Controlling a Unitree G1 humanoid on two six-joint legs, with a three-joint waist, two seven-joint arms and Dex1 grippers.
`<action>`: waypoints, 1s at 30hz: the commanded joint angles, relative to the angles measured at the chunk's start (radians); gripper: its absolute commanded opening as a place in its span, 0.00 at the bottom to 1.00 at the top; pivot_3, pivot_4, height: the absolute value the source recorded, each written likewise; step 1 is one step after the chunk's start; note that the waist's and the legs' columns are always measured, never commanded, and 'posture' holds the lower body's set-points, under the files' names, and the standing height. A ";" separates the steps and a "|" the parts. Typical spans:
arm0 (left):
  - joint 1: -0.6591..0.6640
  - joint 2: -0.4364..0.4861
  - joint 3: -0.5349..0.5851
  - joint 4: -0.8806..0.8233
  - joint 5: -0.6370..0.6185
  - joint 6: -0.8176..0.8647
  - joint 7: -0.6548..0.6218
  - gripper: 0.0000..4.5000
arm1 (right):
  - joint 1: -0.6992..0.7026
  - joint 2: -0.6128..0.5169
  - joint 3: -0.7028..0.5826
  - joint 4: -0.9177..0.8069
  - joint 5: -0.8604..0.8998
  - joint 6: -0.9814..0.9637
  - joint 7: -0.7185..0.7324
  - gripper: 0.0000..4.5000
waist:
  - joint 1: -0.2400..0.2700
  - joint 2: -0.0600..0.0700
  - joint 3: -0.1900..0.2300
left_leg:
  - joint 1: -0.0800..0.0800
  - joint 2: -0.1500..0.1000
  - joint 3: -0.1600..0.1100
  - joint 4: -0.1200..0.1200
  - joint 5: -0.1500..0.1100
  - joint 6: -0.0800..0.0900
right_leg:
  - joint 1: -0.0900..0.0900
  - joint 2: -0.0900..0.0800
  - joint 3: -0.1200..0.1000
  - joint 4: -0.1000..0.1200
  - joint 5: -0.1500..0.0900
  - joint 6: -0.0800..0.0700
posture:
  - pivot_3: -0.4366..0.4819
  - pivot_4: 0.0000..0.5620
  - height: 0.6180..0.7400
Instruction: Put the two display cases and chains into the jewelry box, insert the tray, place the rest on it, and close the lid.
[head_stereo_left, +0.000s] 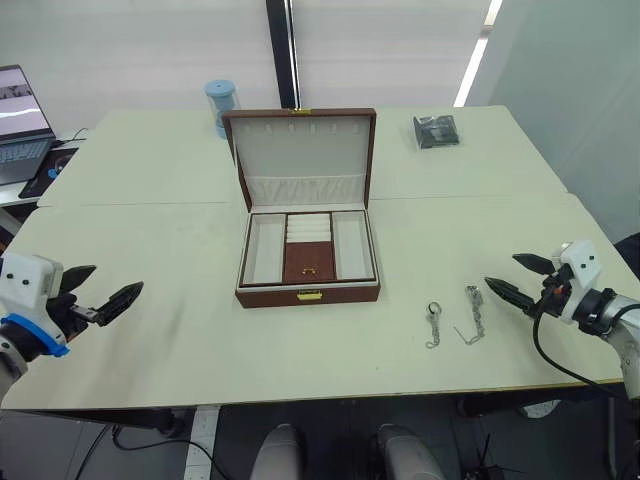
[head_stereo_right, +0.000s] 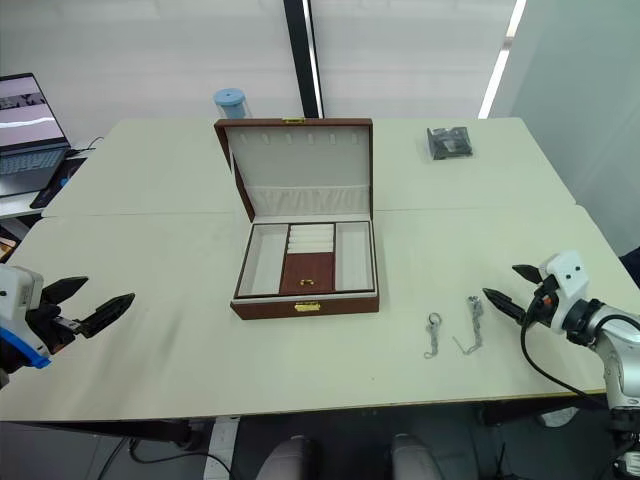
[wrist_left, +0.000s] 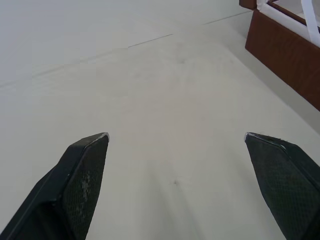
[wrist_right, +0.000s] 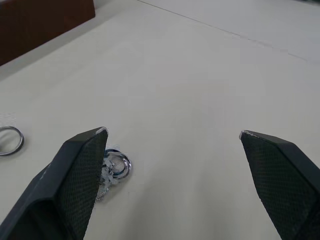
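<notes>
Now both grippers hover wide open and empty over the table (head_stereo_left: 150, 350), with the jewelry box (head_stereo_left: 308, 290) between them

Its lid (head_stereo_left: 300, 150) stands upright and the tray (head_stereo_left: 308, 248) sits inside. Two chains (head_stereo_left: 473, 312) lie side by side on the table right of the box, one (head_stereo_left: 433, 324) ending in a ring. The right gripper (head_stereo_left: 520, 280) is just beside them; the left gripper (head_stereo_left: 103, 293) is well apart from the box. A dark object (head_stereo_left: 436, 131), perhaps the display cases, lies near the far right edge
</notes>
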 joint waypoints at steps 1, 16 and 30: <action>-0.025 0.027 0.031 0.027 0.019 -0.034 -0.014 1.00 | 0.005 -0.024 -0.046 0.006 0.007 -0.044 -0.017 0.99 | 0.000 0.000 0.000 | 0.000 0.000 0.000 0.000 0.000 0.000 | 0.000 0.000 0.000 0.000 0.000 0.000 | 0.48 0.27 1.00; -0.023 0.009 0.034 0.017 0.029 -0.037 -0.021 1.00 | 0.012 -0.013 -0.046 0.008 0.024 -0.040 -0.046 0.99 | 0.000 0.000 0.000 | 0.000 0.000 0.000 0.000 0.000 0.000 | 0.000 -0.001 0.000 0.000 0.000 0.000 | 0.48 0.27 1.00; 0.086 -0.068 -0.103 -0.259 0.014 -0.091 -0.145 1.00 | 0.164 0.137 -0.088 -0.296 0.148 0.075 -0.204 0.99 | 0.003 0.000 0.000 | 0.001 0.000 -0.001 0.000 0.000 0.000 | 0.002 -0.001 0.000 0.000 0.000 0.000 | 0.48 0.27 1.00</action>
